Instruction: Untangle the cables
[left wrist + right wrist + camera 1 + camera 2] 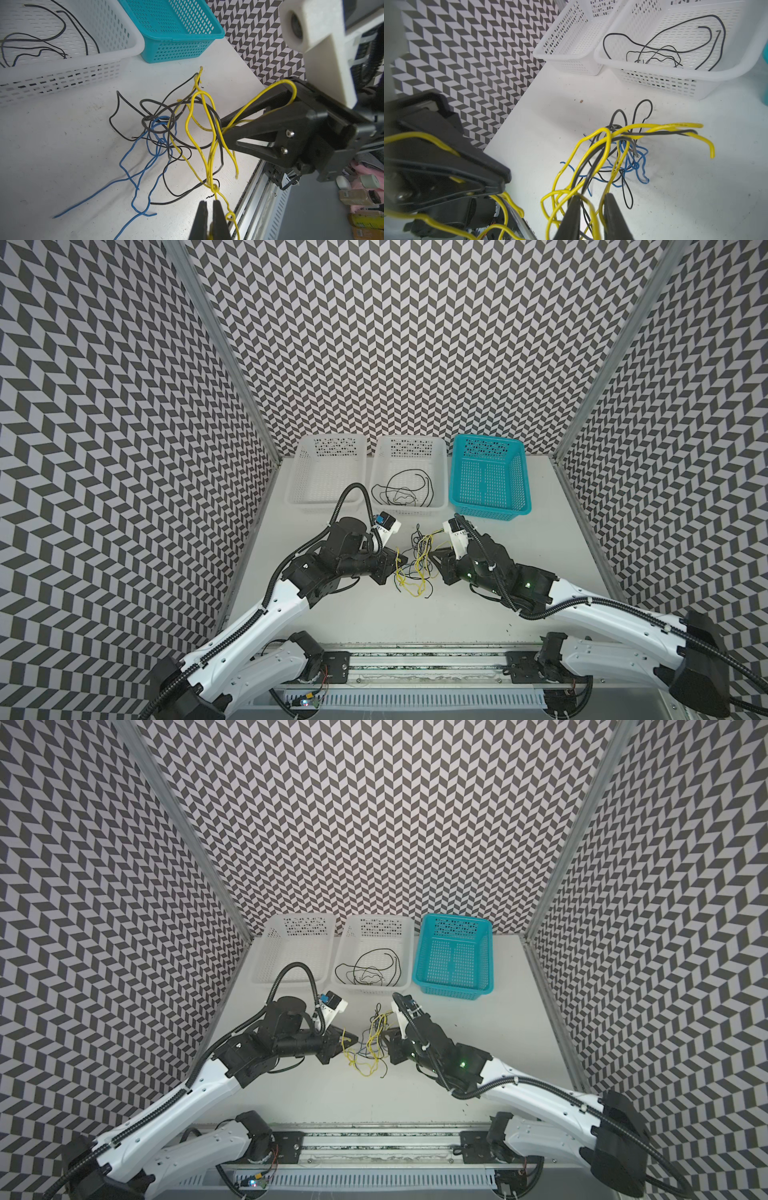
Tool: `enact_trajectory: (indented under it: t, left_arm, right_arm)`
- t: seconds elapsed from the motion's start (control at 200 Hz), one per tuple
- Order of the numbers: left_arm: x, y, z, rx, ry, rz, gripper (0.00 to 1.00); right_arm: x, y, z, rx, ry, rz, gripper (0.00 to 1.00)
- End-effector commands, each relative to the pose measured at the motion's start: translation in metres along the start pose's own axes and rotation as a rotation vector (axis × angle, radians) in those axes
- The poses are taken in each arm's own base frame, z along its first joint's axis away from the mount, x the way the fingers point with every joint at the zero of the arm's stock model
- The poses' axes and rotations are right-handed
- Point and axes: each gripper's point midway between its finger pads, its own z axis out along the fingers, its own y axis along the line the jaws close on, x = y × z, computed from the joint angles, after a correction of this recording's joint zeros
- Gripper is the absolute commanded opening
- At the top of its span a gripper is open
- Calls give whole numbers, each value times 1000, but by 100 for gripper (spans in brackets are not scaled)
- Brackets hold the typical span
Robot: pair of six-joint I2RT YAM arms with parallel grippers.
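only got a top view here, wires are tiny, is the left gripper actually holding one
Observer: Yes. The left wrist view shows the left gripper shut on a yellow cable, right beside a small knot in it.
Operator: and the right one
Observer: In the right wrist view the right gripper has its jaws apart. Yellow and black strands of the tangle run between them, and I see no pinch.
Operator: any blue in that pile
Observer: Yes. In the left wrist view blue cables loop through the black ones, and their loose ends trail out across the table.
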Motion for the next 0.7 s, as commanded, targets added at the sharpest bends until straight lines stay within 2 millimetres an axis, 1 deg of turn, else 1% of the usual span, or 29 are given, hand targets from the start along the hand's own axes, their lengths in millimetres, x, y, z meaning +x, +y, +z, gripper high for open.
enact_trajectory:
  t: [0.0,0.095,0.14,0.22,0.33,0.396,0.446,0.506,0.641,0.696]
  left_arm:
    - [-16,-10,-7,28,-45,46,0]
    - [-14,-8,-5,17,-35,41,0]
    - [-13,-7,-5,12,-31,40,0]
    - [-13,-6,-4,5,-28,39,0]
    - [-14,-5,-3,-1,-25,38,0]
    - [-13,-4,-3,-1,-22,36,0]
    - [-13,-4,-3,0,-22,36,0]
    - [-13,-4,-2,-1,-18,34,0]
    - [-12,-2,-1,-4,-14,32,0]
    - [-11,-2,-1,-7,-11,31,0]
  right_arm:
    - [-14,-16,-4,83,-94,29,12]
    - [-23,-25,-19,127,-136,8,11]
    - [-27,-25,-27,120,-156,-2,13]
    - [-31,-15,-40,56,-168,-21,18]
    - [-27,10,-49,-77,-110,-45,33]
    - [-19,30,-50,-180,-52,-76,39]
    - [-15,40,-49,-224,-15,-57,42]
    - [-11,49,-47,-267,20,-35,44]
    - [-1,54,-29,-278,55,34,44]
    - [4,50,-20,-258,70,58,44]
